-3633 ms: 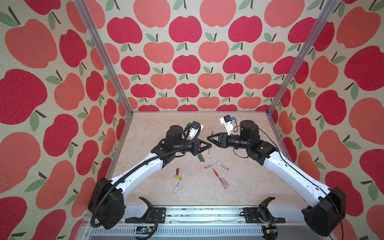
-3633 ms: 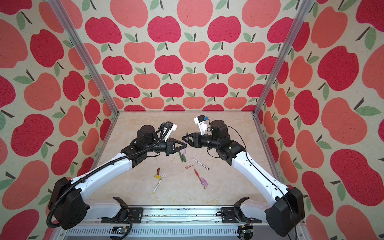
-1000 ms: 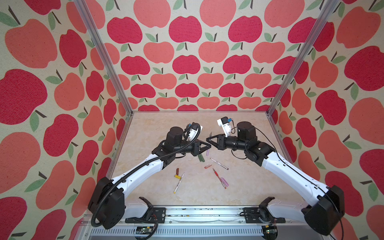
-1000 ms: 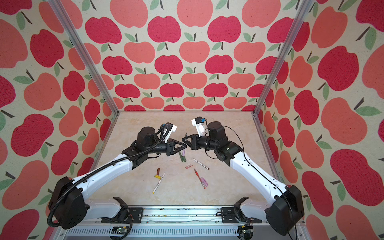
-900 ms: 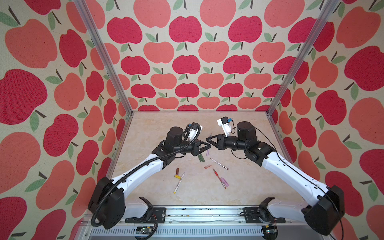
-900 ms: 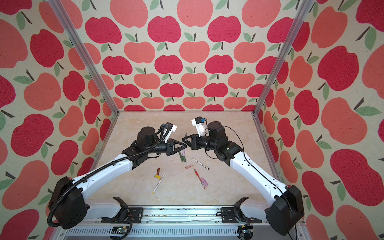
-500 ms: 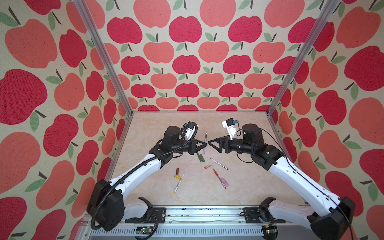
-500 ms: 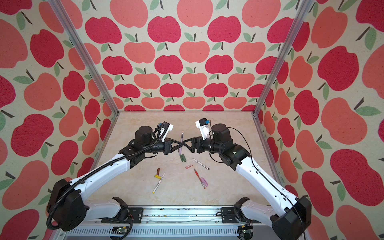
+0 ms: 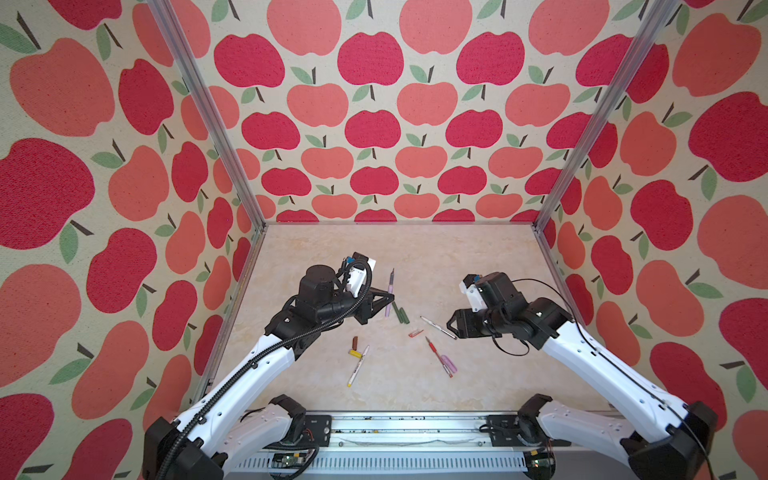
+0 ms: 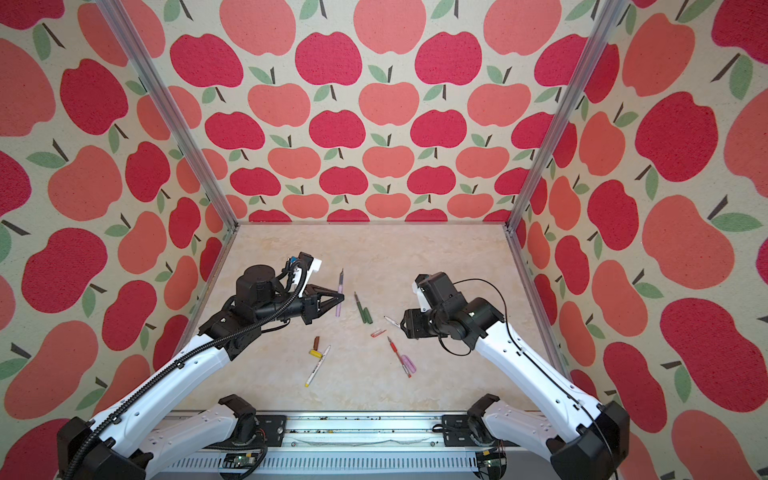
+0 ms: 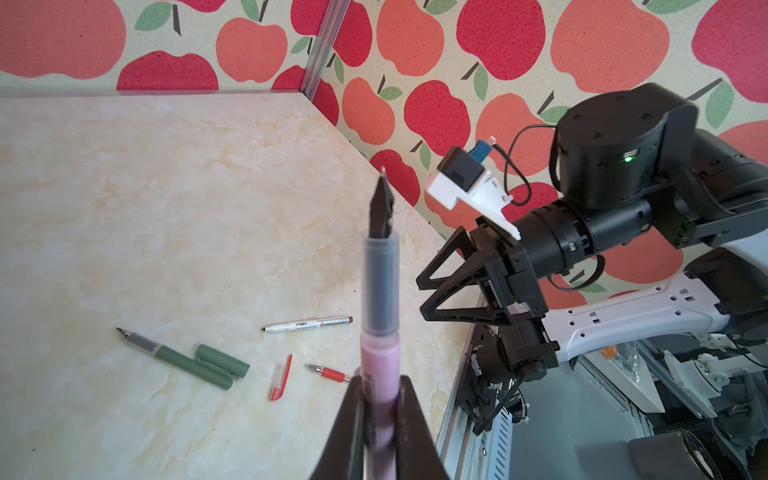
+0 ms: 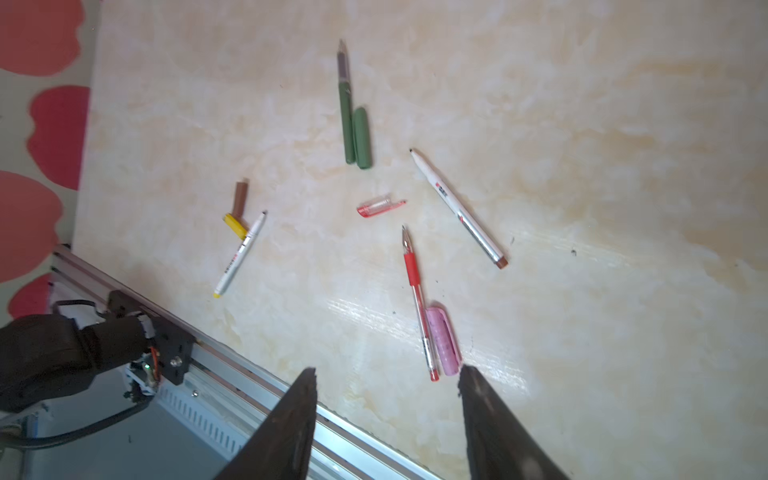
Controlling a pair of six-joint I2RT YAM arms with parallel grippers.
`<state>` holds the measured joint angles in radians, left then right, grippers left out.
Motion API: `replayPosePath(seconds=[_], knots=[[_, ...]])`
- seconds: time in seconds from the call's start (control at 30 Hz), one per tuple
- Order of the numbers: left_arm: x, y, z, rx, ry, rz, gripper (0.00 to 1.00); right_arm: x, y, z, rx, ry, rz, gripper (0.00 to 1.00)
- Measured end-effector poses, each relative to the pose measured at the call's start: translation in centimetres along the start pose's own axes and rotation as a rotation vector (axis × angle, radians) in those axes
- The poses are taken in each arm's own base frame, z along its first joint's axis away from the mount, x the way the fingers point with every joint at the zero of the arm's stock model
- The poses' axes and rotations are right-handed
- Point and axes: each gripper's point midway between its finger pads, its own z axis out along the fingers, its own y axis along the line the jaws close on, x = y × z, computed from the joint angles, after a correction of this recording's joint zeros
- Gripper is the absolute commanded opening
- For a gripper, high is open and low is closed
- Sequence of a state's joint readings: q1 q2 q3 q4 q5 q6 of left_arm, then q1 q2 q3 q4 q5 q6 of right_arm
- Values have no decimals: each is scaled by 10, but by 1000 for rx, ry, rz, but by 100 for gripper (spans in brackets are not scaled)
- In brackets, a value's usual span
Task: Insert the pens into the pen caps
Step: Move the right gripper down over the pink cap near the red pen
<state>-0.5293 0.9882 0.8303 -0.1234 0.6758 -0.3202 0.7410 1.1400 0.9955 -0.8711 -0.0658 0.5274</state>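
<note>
Lying in right wrist view, not left: lilac cap [image 12: 444, 340].

pens [image 9: 358, 365], caps [image 9: 415, 333] – table [image 9: 478, 257] centre | left end effector [image 9: 390, 298] rear-left – held pen [image 11: 379, 291] in it | right end effector [image 9: 453, 328] right

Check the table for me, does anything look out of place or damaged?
Nothing looks spilled or broken. One mismatch: the short lilac plastic cap lies against the slim red pen, while the lilac pen is clamped, uncapped, in the left fingers. The short brown cap touches the yellow cap, apart from the white brown-printed pen.
</note>
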Motion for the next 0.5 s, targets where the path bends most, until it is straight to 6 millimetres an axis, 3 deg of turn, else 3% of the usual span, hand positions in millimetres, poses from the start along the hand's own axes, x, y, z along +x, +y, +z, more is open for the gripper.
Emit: replayPosePath(seconds=[0.2,0.5], knots=[[19,1,-10,-23,23,-20,0,51,-19,55,234,287,-108,54],[27,2,-13,-28,26,-24,0,74,-28,76,342,381,-193,63]])
